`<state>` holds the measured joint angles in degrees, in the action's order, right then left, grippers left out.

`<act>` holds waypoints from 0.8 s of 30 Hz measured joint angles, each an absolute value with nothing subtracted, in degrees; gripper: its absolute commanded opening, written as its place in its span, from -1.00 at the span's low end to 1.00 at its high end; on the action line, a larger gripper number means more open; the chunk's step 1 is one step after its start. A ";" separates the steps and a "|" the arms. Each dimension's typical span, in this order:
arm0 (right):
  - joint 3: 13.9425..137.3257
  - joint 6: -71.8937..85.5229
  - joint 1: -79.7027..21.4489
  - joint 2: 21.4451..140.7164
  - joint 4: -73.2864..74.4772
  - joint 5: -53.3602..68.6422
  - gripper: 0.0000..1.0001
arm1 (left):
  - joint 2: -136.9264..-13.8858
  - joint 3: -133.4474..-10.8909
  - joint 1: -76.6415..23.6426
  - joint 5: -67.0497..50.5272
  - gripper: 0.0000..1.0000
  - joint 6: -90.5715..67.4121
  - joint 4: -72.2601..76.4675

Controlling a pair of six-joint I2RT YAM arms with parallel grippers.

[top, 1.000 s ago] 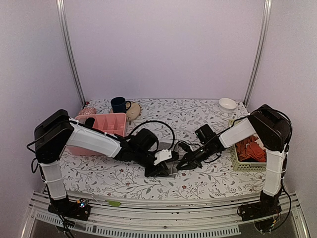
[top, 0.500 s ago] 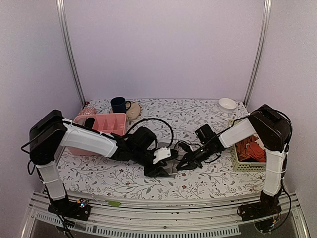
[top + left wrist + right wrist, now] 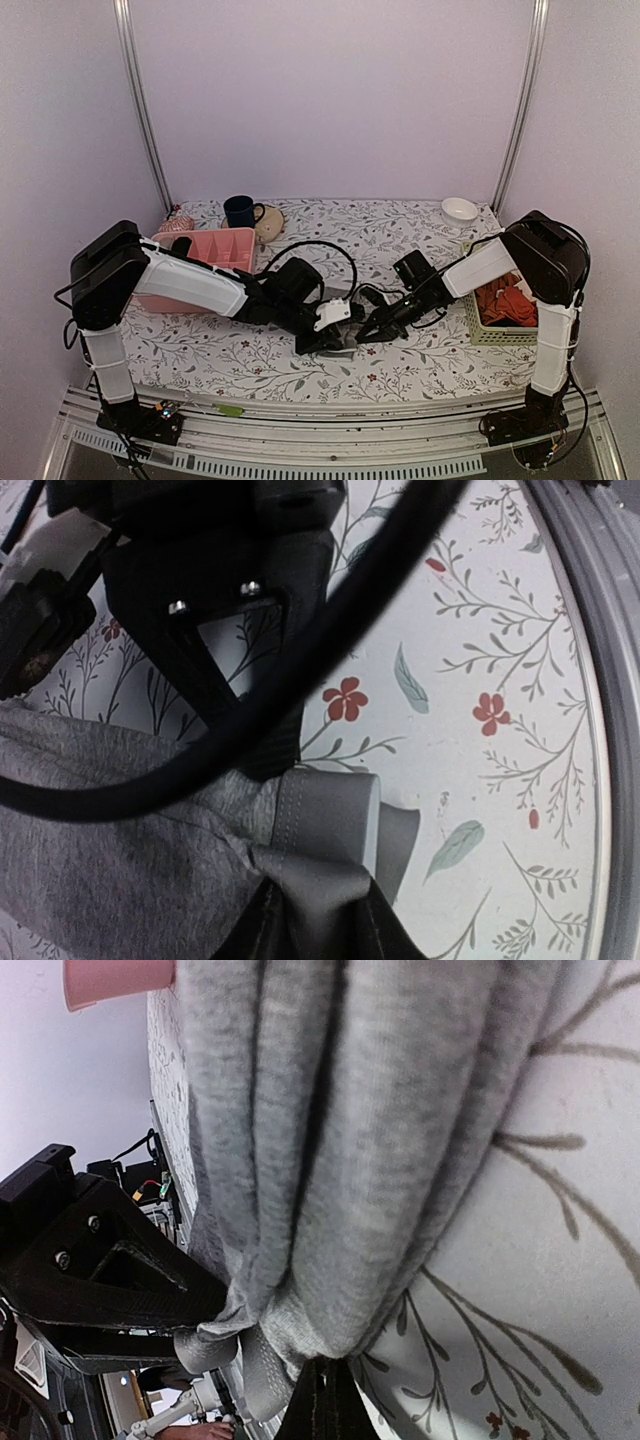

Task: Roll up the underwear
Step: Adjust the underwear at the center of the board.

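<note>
**Underwear pinched from both sides, roll barely formed**

Top view: the 2 arms meet low over the flowered desk [image 3: 430,375], near its front edge. The grey underwear [image 3: 350,343] lies there as a small bunch between the left fingers [image 3: 335,338] and the right fingers [image 3: 369,330], and the two arms hide most of it.

Left wrist view: the left fingers [image 3: 250,942] stand only slightly apart, with a gathered fold of the underwear [image 3: 120,880] nipped between them. A flat, stitched hem lies on the desk just beyond the fold.

Right wrist view: the right fingers [image 3: 318,1412] are closed tight on a pinch of the cloth [image 3: 380,1160]. The cloth runs away from them in long soft ridges.

The step in hand looks like gathering one edge to start or tighten the roll, since no neat cylinder shows. The next move probably calls for both arms to turn that gripped edge over together. They would need to keep the cloth taut between them so it winds up rather than bunching.
</note>
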<state>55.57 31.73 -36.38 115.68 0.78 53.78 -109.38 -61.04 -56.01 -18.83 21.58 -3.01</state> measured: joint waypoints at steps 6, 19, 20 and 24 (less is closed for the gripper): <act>55.99 31.75 -36.38 115.68 0.78 54.19 -1.00 | -109.38 -61.06 -56.05 -19.51 -0.71 21.87 -3.07; 57.49 31.99 -37.89 115.70 0.80 54.72 -1.00 | -109.38 -61.89 -56.71 -20.47 -0.63 22.37 -3.29; 57.49 31.99 -37.93 115.70 0.80 54.72 -1.00 | -109.38 -61.89 -56.73 -20.51 -0.63 22.39 -3.29; 57.49 31.86 -37.93 115.70 0.99 54.74 -1.00 | -109.45 -61.89 -56.75 -20.62 -0.44 22.37 -3.27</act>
<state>57.49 31.86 -37.93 115.70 0.99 54.74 -109.45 -61.89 -56.75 -20.62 22.37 -3.27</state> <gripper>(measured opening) 0.008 0.197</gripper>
